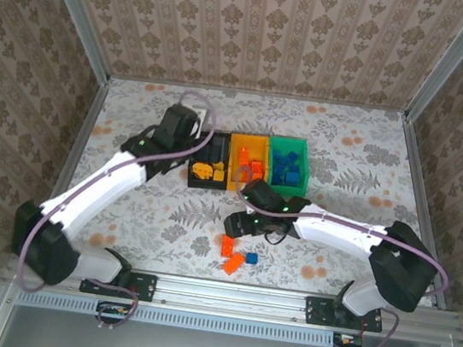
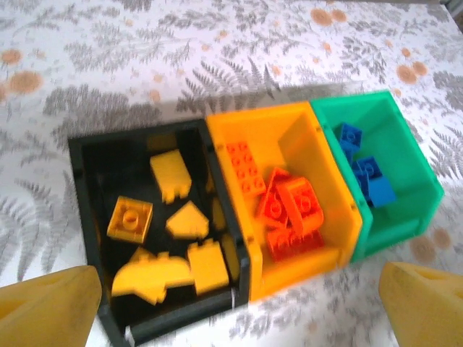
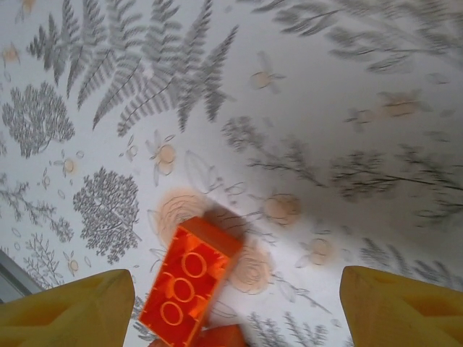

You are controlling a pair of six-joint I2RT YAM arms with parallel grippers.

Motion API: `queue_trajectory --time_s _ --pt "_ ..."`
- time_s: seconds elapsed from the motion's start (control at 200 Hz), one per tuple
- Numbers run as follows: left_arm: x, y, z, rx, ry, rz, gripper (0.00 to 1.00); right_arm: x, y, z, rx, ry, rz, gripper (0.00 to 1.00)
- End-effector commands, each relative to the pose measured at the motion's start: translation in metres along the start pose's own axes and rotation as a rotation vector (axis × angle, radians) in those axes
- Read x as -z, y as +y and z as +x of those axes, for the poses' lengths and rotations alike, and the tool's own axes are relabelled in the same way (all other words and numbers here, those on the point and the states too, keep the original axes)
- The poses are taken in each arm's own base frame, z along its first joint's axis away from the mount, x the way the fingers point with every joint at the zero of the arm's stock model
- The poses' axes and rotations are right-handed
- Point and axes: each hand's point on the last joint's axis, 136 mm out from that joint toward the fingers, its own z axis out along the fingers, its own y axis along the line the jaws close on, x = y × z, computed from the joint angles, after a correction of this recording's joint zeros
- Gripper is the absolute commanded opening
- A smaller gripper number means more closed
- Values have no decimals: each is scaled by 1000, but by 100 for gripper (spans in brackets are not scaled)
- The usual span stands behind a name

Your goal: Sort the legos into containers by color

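Yellow left fingers [image 2: 51, 307] stand wide apart and hold nothing, poised over the black end of the containers [image 1: 248, 163].

Contents of the containers, in order along the row:
- The black bin [image 2: 78, 195] holds the yellow-orange legos [image 2: 170, 173].
- The yellow-orange bin [image 2: 289, 123] in the middle holds the orange-red legos [image 2: 293, 210].
- The green bin [image 2: 419, 163] holds the blue legos [image 2: 372, 184].

Three pieces lie loose on the worktop [image 1: 347, 147], on the near side of the containers. They are an orange-red brick [image 1: 227, 244], a second orange-red brick [image 1: 233, 265] just beyond it, and a small blue brick [image 1: 251, 258] beside them.

The right fingers [image 3: 405, 311] are also spread open, low over the worktop on that same near side. An orange-red brick lies flat between them in the right wrist view. It sits closer to one finger and is not gripped.
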Motion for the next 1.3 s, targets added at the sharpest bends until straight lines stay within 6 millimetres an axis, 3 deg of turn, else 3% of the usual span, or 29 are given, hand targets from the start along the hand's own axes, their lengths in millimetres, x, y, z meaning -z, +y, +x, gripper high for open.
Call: queue_trajectory --time_s 0.0,0.155,0.395,0.5,0.6,0.78,0.895,1.01,1.175,1.295 --pt "21 29 31 57 4 -96 100 -11 11 12 59 71 22 77" --pt "53 54 59 85 -32 -149 100 -28 26 29 119 154 32 76" --pt "70 72 76 104 -34 -209 100 -45 16 40 162 226 140 70" --pt "77 75 75 114 -64 -216 100 -48 2 47 168 258 215 60" --pt "83 76 74 116 -80 -214 100 -48 -10 44 172 236 279 47" --pt "88 77 74 119 -79 -218 100 -40 -25 31 130 167 311 32" --pt "90 75 72 120 -86 -206 100 -26 -34 13 99 79 308 26" --pt "87 69 72 114 -83 -171 100 6 -42 -12 63 -39 288 25" --pt "73 60 81 116 -53 -107 100 61 -50 -58 0 -209 238 25" --pt "57 50 95 108 18 -54 99 82 -53 -94 -35 -280 208 26"
